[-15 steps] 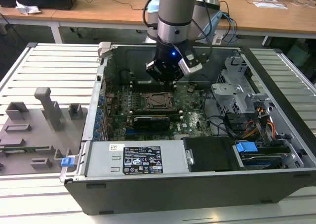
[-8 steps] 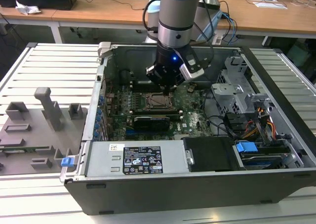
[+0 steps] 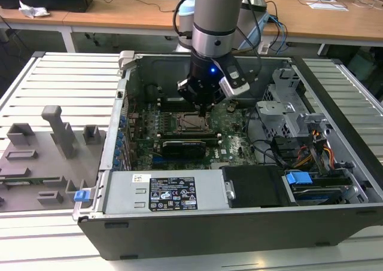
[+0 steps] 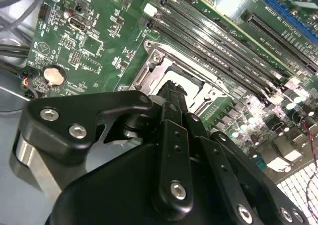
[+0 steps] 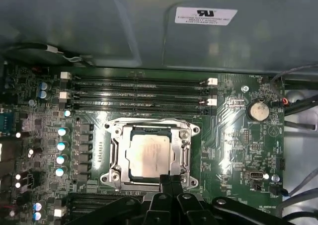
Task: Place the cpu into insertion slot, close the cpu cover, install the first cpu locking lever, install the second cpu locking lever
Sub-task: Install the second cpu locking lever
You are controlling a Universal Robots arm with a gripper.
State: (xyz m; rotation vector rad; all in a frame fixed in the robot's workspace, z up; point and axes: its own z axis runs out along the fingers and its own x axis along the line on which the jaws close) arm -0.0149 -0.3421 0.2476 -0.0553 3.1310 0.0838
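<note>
Your gripper (image 3: 205,107) hovers right over the socket, its black fingers (image 5: 171,183) pressed together at the tips and holding nothing. One chip (image 5: 150,154), a flat square with a pale matte metal top, lies seated in the shiny-rimmed socket (image 5: 115,158) on the green board (image 5: 238,150). The thin silver cover frame (image 5: 185,158) lies flat around it. Four long black memory slots (image 5: 139,88) run beside it.

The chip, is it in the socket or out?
In: the chip lies flat inside the socket, metal frame around it.
</note>
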